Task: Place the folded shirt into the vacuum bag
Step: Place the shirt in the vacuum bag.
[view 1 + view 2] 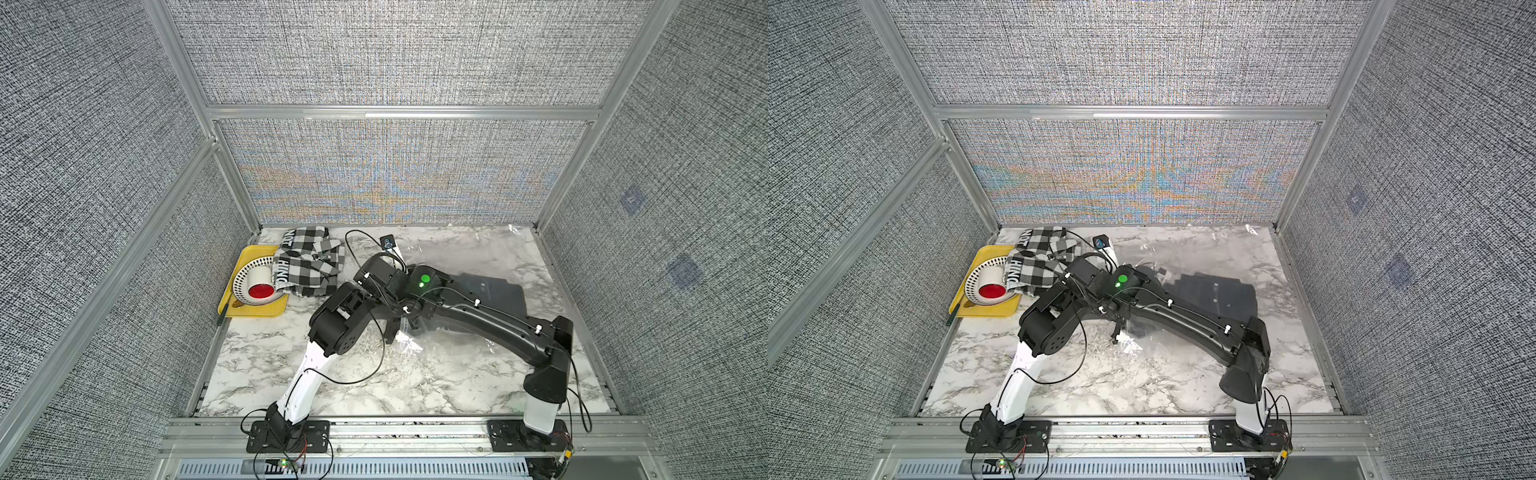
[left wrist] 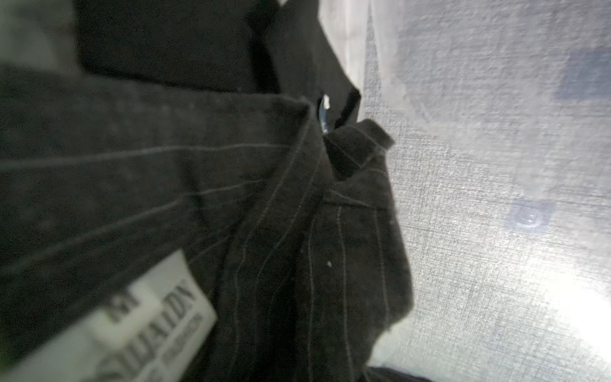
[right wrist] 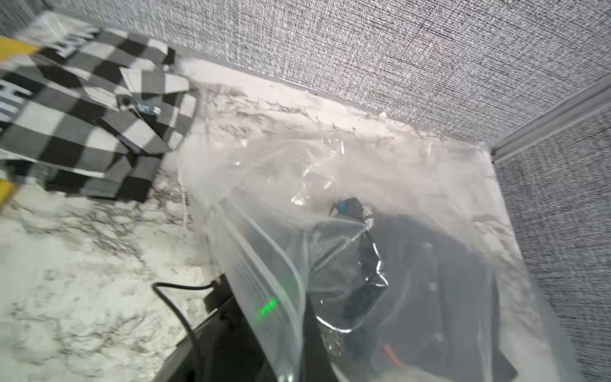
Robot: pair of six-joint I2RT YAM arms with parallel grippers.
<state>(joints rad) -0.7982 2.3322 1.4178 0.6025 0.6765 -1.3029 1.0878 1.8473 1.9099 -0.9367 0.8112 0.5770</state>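
The vacuum bag lies see-through and crinkled on the marble table at the back right. The folded shirt, dark with thin pinstripes, sits inside it. My left gripper reaches into the bag's mouth. In the left wrist view the shirt and its white label fill the left and middle of the frame and hide the jaws. My right gripper points down at the bag's near-left edge, shut on the zip-seal strip. The right wrist view shows the shirt through the plastic.
A black-and-white checked shirt lies at the back left, partly over a yellow tray. The tray holds a striped plate and a white cup with a red inside. Grey fabric walls enclose three sides.
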